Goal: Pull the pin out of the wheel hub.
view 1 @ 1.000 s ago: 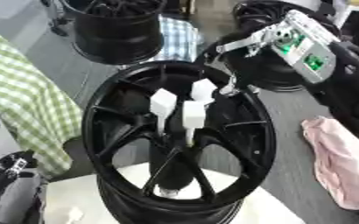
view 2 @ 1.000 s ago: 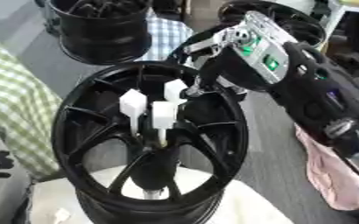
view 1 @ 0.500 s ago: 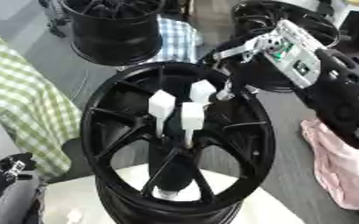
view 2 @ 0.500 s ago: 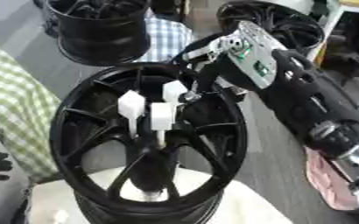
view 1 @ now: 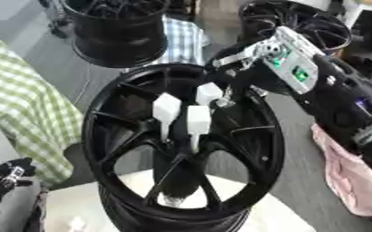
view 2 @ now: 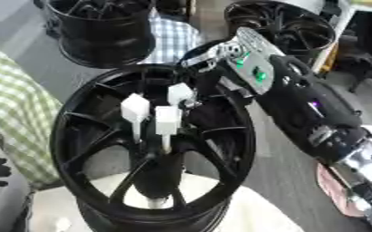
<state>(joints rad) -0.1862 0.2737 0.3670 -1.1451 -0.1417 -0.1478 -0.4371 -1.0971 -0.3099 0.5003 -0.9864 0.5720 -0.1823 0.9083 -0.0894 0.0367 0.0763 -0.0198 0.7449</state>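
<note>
A black wheel hub (view 1: 110, 136) stands tilted in the middle, on a white round stand (view 1: 78, 204). Three white pins with block heads stick out of its centre: the left pin (view 1: 166, 108), the middle pin (view 1: 198, 120) and the upper right pin (view 1: 209, 93). My right hand (view 1: 249, 74) reaches in from the upper right, its silver fingers curled at the head of the upper right pin, one fingertip (view 1: 222, 102) against the head's right side. All three pins sit in the hub. My left hand (view 1: 7, 177) rests at the lower left corner, fingers relaxed and holding nothing.
Two more black wheels stand behind, one at the back left (view 1: 118, 27) and one at the back right (view 1: 300, 20). A green checked cloth (view 1: 22, 104) lies at the left, a blue checked cloth (view 1: 183, 40) at the back, a pink cloth (view 1: 348, 176) at the right.
My right hand has shifted a little to the left and closer around the upper right pin's head. The pins and the left hand have not moved.
</note>
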